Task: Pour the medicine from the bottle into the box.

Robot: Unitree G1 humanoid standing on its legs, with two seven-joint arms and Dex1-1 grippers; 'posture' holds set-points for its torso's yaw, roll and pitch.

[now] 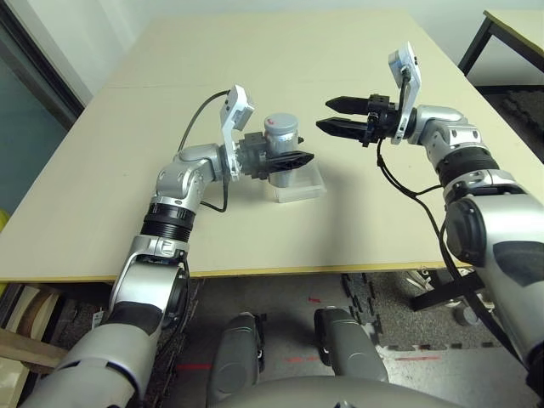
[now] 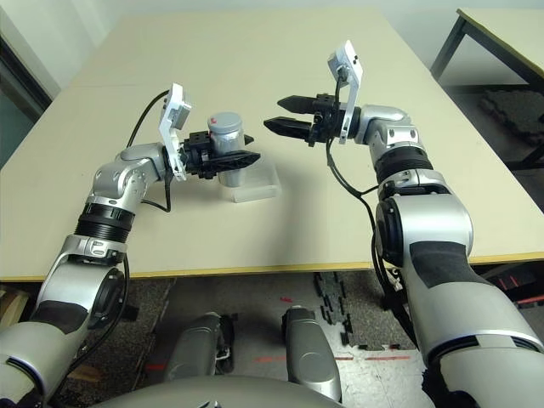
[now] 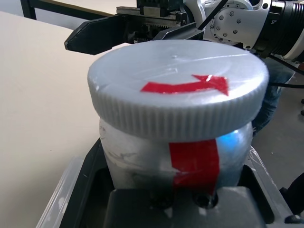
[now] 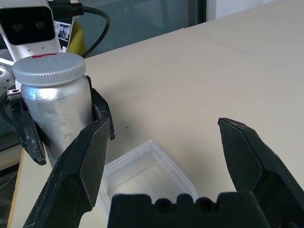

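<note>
Bottle upright, clamped by left gripper around its body, held over the box, which sits on the table. Grey ribbed cap with red tape arrow on top is on the bottle, so nothing poured yet; box looks empty in the right wrist view. Right gripper hangs near the cap, jaws spread wide, holding nothing. Judged remaining: cap off, tilt bottle over box, empty contents.
</note>
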